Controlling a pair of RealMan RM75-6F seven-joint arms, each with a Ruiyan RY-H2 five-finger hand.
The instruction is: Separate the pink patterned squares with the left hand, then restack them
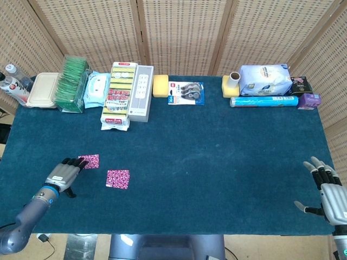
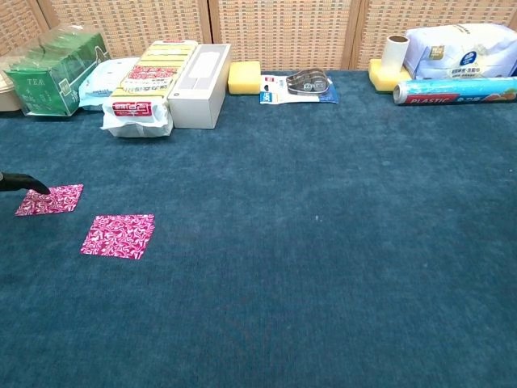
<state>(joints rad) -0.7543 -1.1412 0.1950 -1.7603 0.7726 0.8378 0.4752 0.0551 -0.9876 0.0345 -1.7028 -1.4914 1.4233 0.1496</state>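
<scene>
1. Left robot hand (image 1: 65,174) near the desk's front-left corner, fingertips (image 1: 81,162) pressing flat on one pink patterned square (image 1: 89,161); nothing gripped, likely a sliding contact.
2. Second pink patterned square (image 1: 117,179) lies apart, toward the front edge: separation looks done, restacking pending.
3. Right robot hand (image 1: 328,194) empty, fingers spread, idle at the front-right corner.

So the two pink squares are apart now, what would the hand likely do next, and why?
Probably move over to the right square to restack them. The two lie clearly apart on the cloth, and the left hand has its fingertips on the left square's edge, so the separating looks done.
</scene>
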